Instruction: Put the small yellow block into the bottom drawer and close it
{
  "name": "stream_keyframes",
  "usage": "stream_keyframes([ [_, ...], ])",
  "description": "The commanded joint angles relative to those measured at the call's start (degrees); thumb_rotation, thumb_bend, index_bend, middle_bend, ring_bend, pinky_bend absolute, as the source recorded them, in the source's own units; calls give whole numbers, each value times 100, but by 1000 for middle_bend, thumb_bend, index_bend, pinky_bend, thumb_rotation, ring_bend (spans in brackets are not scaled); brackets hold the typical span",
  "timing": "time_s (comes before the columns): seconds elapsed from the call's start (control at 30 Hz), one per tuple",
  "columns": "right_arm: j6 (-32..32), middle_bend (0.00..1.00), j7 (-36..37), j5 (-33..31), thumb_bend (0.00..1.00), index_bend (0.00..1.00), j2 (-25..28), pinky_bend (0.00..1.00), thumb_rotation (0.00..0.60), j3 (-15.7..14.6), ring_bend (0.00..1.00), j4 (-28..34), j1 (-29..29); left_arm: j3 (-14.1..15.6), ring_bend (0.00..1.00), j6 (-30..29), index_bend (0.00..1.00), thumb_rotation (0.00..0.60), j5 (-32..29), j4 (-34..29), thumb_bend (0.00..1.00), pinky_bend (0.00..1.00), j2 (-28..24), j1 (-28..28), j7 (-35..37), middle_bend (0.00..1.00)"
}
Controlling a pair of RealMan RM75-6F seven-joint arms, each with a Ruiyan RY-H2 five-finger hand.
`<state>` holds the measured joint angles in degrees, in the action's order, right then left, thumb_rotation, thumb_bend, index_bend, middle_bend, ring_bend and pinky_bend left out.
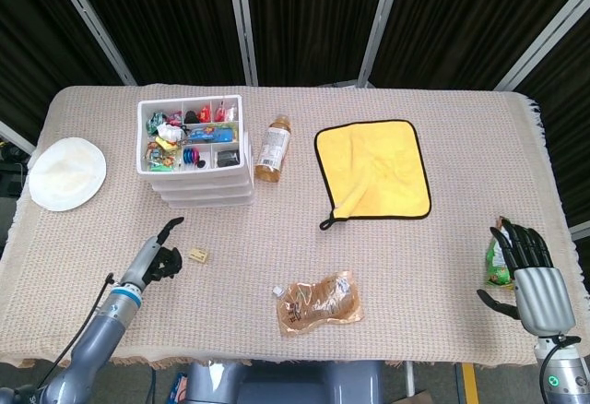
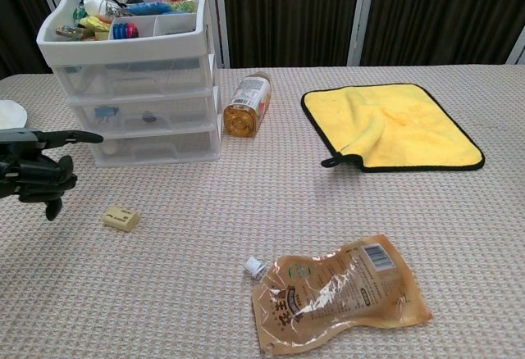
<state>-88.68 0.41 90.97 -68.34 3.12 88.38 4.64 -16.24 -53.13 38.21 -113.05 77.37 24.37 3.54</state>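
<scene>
Block [image 1: 195, 255] and drawers are the whole matter, and neither is in hand yet. The small yellow block lies flat on the worktop [image 1: 433, 266], in front of the white drawer unit [image 1: 197, 160] and well short of it, so it must be picked up and carried rather than nudged in. The bottom drawer [image 2: 153, 147] sits flush with the two above it and reads as closed, which suggests it has to be pulled out before the block can go anywhere.

The left hand [image 1: 163, 255] hangs just beside the block on its left, above the cloth, not touching it. One finger points forward towards the drawers while the rest curl in under the palm; nothing is held, and I judge the hand as partly folded rather than spread. That pose fits either hooking the drawer front or lining up on the block; which one I cannot tell.

The right hand [image 1: 530, 270] rests at the far right edge of the worktop, fingers spread and empty, next to a small green packet [image 1: 498, 266]. It lies well apart from the task's things, most likely parked out of the way.

A bottle [image 1: 272, 148] lies beside the drawer unit's right side, a yellow cloth [image 1: 372, 169] farther right, a brown pouch [image 1: 318, 303] near the front edge, and a white plate [image 1: 66, 173] at the left.
</scene>
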Motion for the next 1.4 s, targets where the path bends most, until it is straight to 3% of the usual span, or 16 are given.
stream_keyframes([
  [0.03, -5, 0, 3, 1, 53, 77, 0, 0, 600, -2, 0, -4, -3, -274, 887, 241, 0, 600, -586, 64, 1000, 633, 169, 345, 185, 963],
  [0.53, 15, 0, 31, -31, 53, 78, 7, 0, 600, 8, 0, -3, -1, -583, 888, 327, 0, 600, -2181, 538, 1000, 633, 543, 1069, 343, 964],
  [1.4, 26, 0, 85, -46, 53, 77, 19, 0, 600, 9, 0, 25, -4, -782, 888, 641, 0, 600, -3452, 1827, 1000, 633, 1117, 1720, 459, 963],
])
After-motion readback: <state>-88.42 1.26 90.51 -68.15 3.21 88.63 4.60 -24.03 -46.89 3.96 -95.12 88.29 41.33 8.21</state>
